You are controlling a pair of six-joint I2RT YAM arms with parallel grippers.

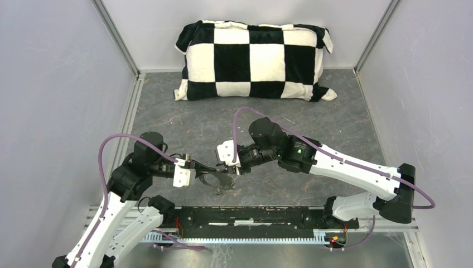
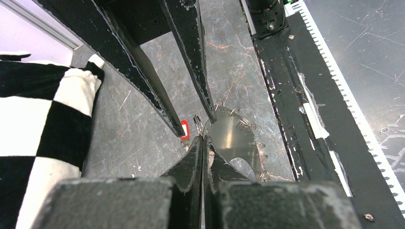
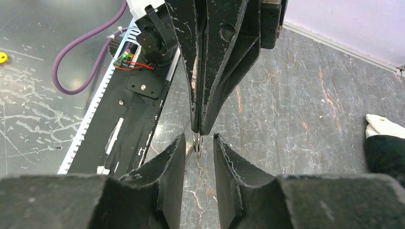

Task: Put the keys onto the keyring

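My left gripper is shut on the thin wire of the keyring and holds it high above the table. In the left wrist view the loop spreads right of my shut fingertips, with small grey pieces along its arc. A red key tag shows beside one finger of the right gripper. My right gripper faces the left one, tip to tip. Its jaws stand open around a small double wire ring hanging under the left fingertips, not touching it. The black key is out of view.
A black-and-white checkered pillow lies at the back of the grey marbled table. A black rail runs along the near edge between the arm bases. Walls close in on both sides.
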